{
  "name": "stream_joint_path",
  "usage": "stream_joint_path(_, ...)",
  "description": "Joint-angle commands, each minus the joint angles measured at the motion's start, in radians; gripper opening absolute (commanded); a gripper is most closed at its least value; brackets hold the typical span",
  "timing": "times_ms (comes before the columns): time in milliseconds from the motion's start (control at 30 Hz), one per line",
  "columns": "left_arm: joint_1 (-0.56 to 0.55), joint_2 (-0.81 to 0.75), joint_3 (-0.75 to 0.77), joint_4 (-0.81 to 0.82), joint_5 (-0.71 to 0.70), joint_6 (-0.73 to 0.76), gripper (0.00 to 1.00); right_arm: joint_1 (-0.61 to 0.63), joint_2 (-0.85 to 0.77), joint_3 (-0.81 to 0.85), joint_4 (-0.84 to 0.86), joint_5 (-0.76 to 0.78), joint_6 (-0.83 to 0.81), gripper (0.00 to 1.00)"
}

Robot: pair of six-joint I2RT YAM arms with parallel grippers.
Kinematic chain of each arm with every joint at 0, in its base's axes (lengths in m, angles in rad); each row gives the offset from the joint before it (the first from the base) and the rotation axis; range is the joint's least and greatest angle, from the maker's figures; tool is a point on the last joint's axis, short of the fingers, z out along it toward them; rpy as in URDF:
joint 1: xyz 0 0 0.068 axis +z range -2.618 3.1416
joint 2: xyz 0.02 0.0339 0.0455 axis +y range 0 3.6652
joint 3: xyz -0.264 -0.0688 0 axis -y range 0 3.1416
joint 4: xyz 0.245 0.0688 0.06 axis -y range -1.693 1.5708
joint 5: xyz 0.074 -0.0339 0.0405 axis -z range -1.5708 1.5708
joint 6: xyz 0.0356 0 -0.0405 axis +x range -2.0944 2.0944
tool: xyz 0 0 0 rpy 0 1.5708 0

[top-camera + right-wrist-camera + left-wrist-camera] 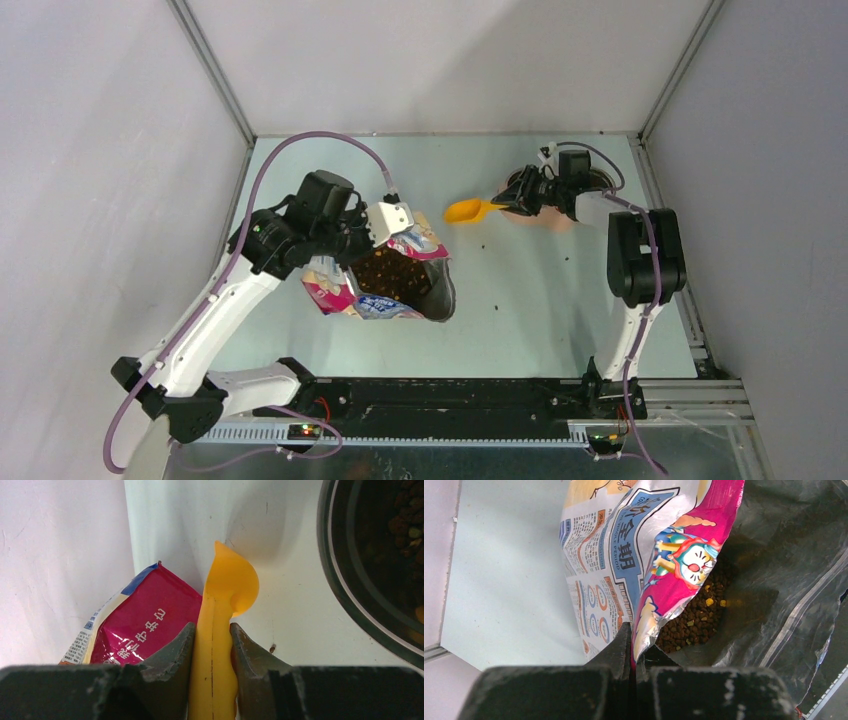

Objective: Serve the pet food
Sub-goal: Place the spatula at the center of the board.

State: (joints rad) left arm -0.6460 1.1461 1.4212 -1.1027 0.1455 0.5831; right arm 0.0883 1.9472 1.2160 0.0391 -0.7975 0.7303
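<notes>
Inside the glossy pink-and-blue bag (335,295), its rim pinched by the left gripper (633,647), dark brown kibble (392,272) is held. Right of the bag, the yellow plastic scoop (463,211) is clamped by the right gripper (212,635). Kibble could be spilled should the rim slip.

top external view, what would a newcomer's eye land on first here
First, the glossy pink-and-blue cartoon-printed bag left of centre on the table. Its mouth gapes over a mass of small dark brown kibble pellets, and the left gripper pinches its rim. Next, the bright yellow plastic scoop, farther back and to the right, clamped by its handle in the right gripper and apart from the bag.
</notes>
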Motion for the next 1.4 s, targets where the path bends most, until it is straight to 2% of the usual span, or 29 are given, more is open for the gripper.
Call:
stream_joint_path(0, -0.009, -0.052, 0.015, 0.078, 0.064, -0.018, 0.00, 0.011, 0.006, 0.009, 0.053, -0.024, 0.007, 0.01)
stream_joint_path(167, -0.008, -0.058, 0.004, 0.078, 0.065, -0.019, 0.00, 0.023, -0.043, 0.010, 0.012, -0.029, -0.054, 0.00)
stream_joint_path(467, -0.009, -0.073, -0.012, 0.087, 0.076, -0.018, 0.00, 0.046, -0.192, 0.010, -0.142, 0.074, -0.246, 0.00)
stream_joint_path(633, -0.008, -0.076, -0.018, 0.094, 0.078, -0.020, 0.00, 0.036, -0.139, 0.010, -0.133, 0.042, -0.205, 0.00)
stream_joint_path(900, -0.008, -0.073, -0.004, 0.078, 0.069, -0.012, 0.00, 0.023, -0.023, 0.008, -0.024, -0.040, -0.095, 0.00)
stream_joint_path(1033, -0.009, -0.063, 0.004, 0.073, 0.069, -0.009, 0.00, 0.014, 0.010, 0.008, -0.013, -0.046, -0.085, 0.11)
stream_joint_path(1200, -0.009, -0.049, 0.014, 0.073, 0.075, -0.009, 0.00, -0.006, 0.033, -0.024, 0.020, -0.054, -0.069, 0.31)
stream_joint_path(1367, -0.009, -0.046, 0.014, 0.071, 0.077, -0.010, 0.00, -0.042, 0.036, -0.045, 0.018, -0.066, -0.064, 0.45)
